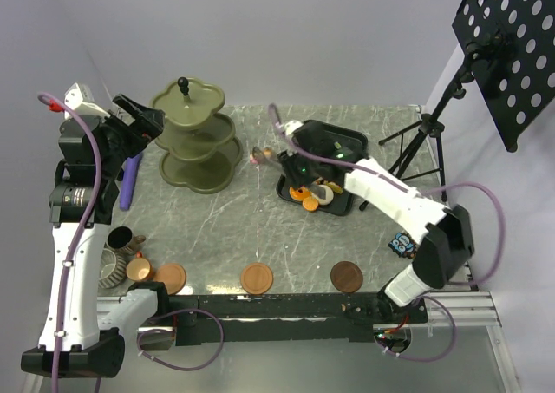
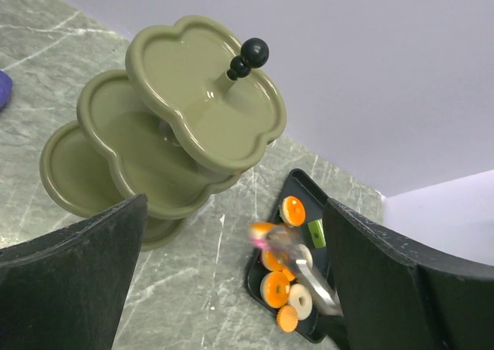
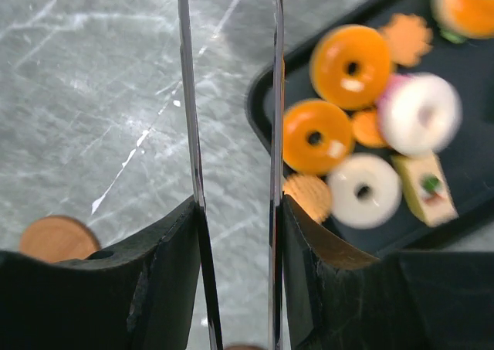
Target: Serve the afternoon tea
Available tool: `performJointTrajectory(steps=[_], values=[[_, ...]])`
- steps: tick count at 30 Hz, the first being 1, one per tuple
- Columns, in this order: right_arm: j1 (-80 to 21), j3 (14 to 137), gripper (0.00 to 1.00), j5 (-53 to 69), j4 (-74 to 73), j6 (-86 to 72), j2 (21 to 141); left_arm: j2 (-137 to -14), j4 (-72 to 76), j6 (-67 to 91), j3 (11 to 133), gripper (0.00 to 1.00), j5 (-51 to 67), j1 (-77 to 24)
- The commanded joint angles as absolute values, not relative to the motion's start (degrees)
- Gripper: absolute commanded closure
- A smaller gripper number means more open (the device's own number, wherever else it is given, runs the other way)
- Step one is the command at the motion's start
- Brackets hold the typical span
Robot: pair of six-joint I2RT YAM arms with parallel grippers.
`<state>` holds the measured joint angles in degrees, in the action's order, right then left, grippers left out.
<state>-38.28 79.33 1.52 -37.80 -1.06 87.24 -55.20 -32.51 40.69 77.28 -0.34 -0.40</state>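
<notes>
My right claw [image 3: 238,211] clamps the tongs [image 3: 187,95], which hold a pastry [image 1: 258,156]; the left claw [image 1: 139,120] stands apart. Next I must reach the stand [image 1: 198,141].

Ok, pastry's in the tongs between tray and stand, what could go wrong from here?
The pastry sits at the tips of the tongs, over bare table; it could slip off before reaching the stand. The open left gripper hangs close beside the stand, so the tongs might bump it.

Stand [image 1: 198,141] left of tray [image 1: 334,134]
</notes>
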Motion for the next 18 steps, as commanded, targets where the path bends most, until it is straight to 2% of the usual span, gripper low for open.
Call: performJointTrajectory(steps=[1, 8, 18], values=[[-43.1, 76.7, 0.63, 0.1, -25.2, 3.3, 89.8, -54.8, -33.2, 42.3, 79.3, 0.0, 1.7, -0.2], [-47.6, 74.9, 0.64, -7.2, -13.0, 5.9, 96.7, -54.2, -38.3, 39.9, 80.4, 0.0, 2.9, -0.2], [-48.6, 82.4, 0.64, -13.8, -5.9, 7.8, 109.0, -52.6, -40.4, 36.5, 79.5, 0.0, 2.5, -2.5]])
